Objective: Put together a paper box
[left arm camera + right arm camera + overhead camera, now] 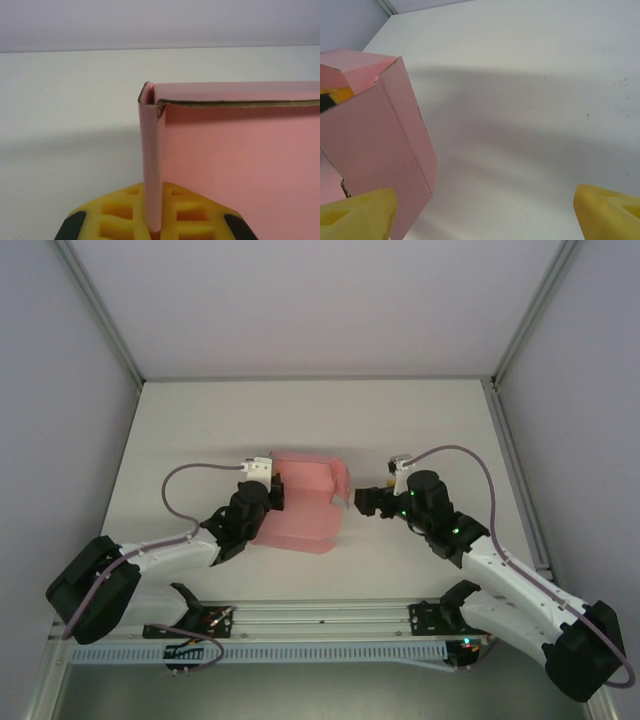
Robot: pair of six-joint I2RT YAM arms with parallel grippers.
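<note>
Pink paper box point(300, 505), left claw point(154, 220) clamped on its wall, right claw point(362, 502) spread wide beside it

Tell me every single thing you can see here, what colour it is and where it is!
Pale pink card paper box: one, pink, partly folded, mid-table between the arms.
White flat table: one, white, under everything.
Pale grey panel walls: three, grey, at the left, right and back.
Silver metal rail: one, silver, along the near edge.
Thin cables: two, greyish purple, one looped on each arm.
Robot arms: two, black and white, reaching in from the near corners.
Left claw: one, yellow fingers, shut on the box's left wall.
Right claw: one, yellow fingers, open, close beside the box's right flap.
</note>
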